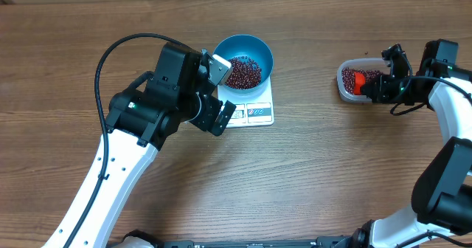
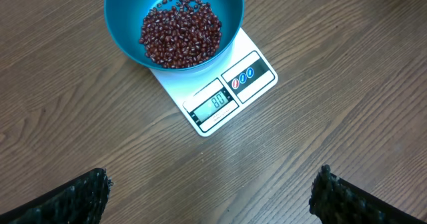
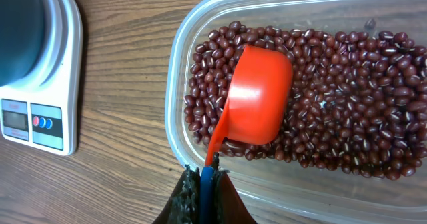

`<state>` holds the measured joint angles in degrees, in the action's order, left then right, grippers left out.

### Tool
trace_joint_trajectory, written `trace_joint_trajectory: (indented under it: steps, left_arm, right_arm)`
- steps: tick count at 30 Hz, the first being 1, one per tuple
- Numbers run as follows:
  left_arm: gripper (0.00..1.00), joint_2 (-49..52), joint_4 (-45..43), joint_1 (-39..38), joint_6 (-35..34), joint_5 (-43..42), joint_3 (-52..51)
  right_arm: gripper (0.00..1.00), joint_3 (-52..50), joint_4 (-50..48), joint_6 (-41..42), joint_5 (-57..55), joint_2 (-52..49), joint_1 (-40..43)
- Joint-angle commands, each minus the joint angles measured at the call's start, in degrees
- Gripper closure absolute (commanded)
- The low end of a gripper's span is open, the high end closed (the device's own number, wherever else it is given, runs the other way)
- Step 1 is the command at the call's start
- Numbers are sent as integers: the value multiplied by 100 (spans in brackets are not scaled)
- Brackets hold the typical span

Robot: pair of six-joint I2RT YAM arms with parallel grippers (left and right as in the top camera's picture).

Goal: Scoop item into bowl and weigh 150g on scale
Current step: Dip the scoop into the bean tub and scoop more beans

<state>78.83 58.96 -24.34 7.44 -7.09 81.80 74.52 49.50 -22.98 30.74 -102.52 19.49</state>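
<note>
The right gripper [image 3: 205, 182] pinches the scoop [image 3: 260, 94] tight by its handle. The scoop lies on the beans [image 3: 347, 97] in the tub [image 3: 175, 117], at 3 o'clock from the bowl [image 2: 130, 11]. The bowl sits part-filled on the scale [image 2: 175, 85]. The left gripper [image 2: 213, 197] hangs wide and empty at 8 o'clock of the scale. The display [image 2: 215, 103] seems short of target, so more is likely needed. Dig the scoop's lip under the beans, lift level, and take a modest load so the last beans can be trickled in.

My left arm reaches toward one o'clock, left gripper [image 1: 221, 93] spread wide. My right arm bends toward nine o'clock, right gripper [image 3: 203, 184] clamped on the orange scoop [image 3: 257, 94] by its handle.
</note>
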Motion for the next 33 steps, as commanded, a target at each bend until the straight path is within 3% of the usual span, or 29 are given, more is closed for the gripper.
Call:
trace_joint_trajectory:
  steps: [1, 11, 33]
  left_arm:
    - [0, 24, -7, -4, -59, 2, 39]
    - [0, 24, -7, -7, -59, 2, 42]
    - [0, 24, -7, -7, -59, 2, 42]
  right_arm:
    - [96, -120, 15, 70, 560, -103, 186]
    - [96, -205, 76, 216, 1117, -114, 691]
    - [96, -221, 9, 522, 1502, -472, 820]
